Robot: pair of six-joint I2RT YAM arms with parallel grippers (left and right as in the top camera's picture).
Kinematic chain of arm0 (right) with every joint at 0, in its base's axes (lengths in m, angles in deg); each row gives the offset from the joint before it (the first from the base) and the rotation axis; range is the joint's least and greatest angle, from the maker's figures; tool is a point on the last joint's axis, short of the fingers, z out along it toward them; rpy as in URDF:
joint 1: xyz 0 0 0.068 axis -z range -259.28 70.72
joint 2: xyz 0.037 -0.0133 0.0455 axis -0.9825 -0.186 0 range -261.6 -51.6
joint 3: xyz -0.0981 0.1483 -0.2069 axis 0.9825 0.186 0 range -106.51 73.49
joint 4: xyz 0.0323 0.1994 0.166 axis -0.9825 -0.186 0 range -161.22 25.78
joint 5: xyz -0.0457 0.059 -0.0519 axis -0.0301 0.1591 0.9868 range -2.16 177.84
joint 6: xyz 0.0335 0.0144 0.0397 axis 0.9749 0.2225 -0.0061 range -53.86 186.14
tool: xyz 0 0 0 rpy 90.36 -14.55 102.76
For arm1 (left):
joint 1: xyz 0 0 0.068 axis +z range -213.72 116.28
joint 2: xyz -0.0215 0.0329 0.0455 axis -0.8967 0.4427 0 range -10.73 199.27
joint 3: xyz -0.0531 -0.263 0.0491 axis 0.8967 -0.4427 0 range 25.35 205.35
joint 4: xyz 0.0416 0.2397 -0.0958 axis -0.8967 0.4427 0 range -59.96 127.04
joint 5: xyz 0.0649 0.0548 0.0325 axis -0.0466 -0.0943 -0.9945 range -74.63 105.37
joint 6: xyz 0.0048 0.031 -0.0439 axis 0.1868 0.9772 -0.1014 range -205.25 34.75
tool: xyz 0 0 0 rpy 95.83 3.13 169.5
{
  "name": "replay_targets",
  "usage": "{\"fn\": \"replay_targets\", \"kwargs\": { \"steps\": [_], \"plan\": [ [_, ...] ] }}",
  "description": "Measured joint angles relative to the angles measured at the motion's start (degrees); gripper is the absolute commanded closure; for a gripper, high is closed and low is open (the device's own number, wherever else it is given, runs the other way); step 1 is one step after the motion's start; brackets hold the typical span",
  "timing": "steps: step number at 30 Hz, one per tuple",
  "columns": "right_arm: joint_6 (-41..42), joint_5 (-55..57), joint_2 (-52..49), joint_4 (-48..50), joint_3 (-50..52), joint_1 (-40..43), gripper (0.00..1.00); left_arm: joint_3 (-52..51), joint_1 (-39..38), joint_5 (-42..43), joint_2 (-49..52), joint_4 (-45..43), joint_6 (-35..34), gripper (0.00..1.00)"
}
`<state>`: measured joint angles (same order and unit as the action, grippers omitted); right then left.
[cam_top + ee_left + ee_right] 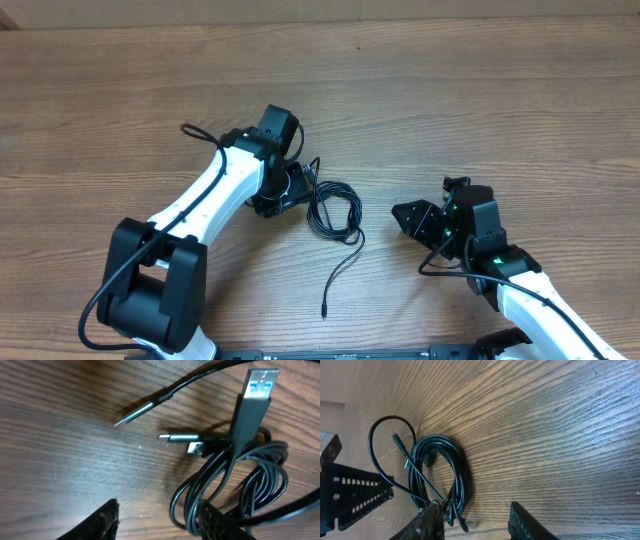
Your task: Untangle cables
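The cables (335, 208) lie in one loose coil on the tabletop (500, 90), near its middle and between the two arms. One tail (335, 275) strays out of the coil toward the near edge and ends in a small plug, clear of everything else. The rest is looped together, so the job looks barely begun.

The left end effector (157, 510) sits low at the coil's left side, spread. In its wrist view the near edge of the coil lies in the gap between its fingers, and one finger (217, 522) overlaps the loops, yet nothing is pinched. That placement reads as a set-up to catch a few strands or pin the bundle. A USB plug (257, 390) juts from the coil just ahead of it, with two slimmer plugs (175, 437) pointing out over bare wood. These free ends are probably the easiest places to start drawing a cord out.

The right end effector (408, 215) sits to the coil's right, also spread, with bare wood and the coil's edge showing between its fingers. From above it is near the coil but apart from it. It faces the bundle from the opposite side, which suits taking the far loops so the two arms can pull them apart rather than drag the whole coil.
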<state>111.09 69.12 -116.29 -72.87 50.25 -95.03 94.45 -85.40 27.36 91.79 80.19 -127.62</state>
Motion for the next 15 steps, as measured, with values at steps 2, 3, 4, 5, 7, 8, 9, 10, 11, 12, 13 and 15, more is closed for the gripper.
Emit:
{"fn": "replay_targets", "kwargs": {
  "steps": [2,3,4,5,7,8,9,10,11,12,13,15],
  "plan": [
    [-0.02,0.02,0.0,-0.04,0.0,0.0,0.57,-0.72,0.0,0.37,0.0,-1.38,-0.17,0.45],
    [-0.02,0.0,0.0,-0.04,0.0,0.0,0.56,-1.05,-0.02,0.46,0.0,-1.92,-0.2,0.45],
    [0.0,0.02,0.0,-0.04,0.0,0.0,0.56,-1.29,-0.02,0.61,0.0,-2.23,-0.35,0.45],
    [0.0,0.0,0.0,-0.04,0.0,0.0,0.56,-1.6,-0.02,0.72,0.0,-2.6,-0.59,0.45],
    [0.0,0.02,0.0,-0.02,0.0,0.0,0.56,-1.92,-0.02,0.9,0.0,-3.15,-0.72,0.45],
    [-0.02,0.02,0.0,0.0,0.0,0.0,0.55,-2.12,-0.02,1.14,0.0,-3.67,-0.79,0.45],
    [0.0,0.04,0.0,-0.02,0.0,0.0,0.55,-2.27,-0.04,1.44,0.0,-4.26,-0.81,0.45],
    [-0.02,0.07,0.0,-0.02,0.0,0.0,0.55,-2.6,-0.13,1.97,0.0,-5.6,-0.79,0.46],
    [-0.02,0.07,0.0,0.0,0.0,0.0,0.55,-2.82,-0.35,2.4,0.0,-6.38,-0.81,0.46],
    [0.02,0.07,0.0,-0.02,0.0,0.0,0.55,-3.1,-0.52,2.78,0.0,-6.97,-0.81,0.45],
    [0.0,0.07,0.0,-0.02,0.0,0.0,0.55,-3.28,-0.85,3.02,0.0,-7.15,-0.81,0.45],
    [-0.02,0.09,0.0,-0.02,0.0,0.0,0.55,-3.5,-1.66,3.45,0.0,-7.43,-0.81,0.43]
  ]
}}
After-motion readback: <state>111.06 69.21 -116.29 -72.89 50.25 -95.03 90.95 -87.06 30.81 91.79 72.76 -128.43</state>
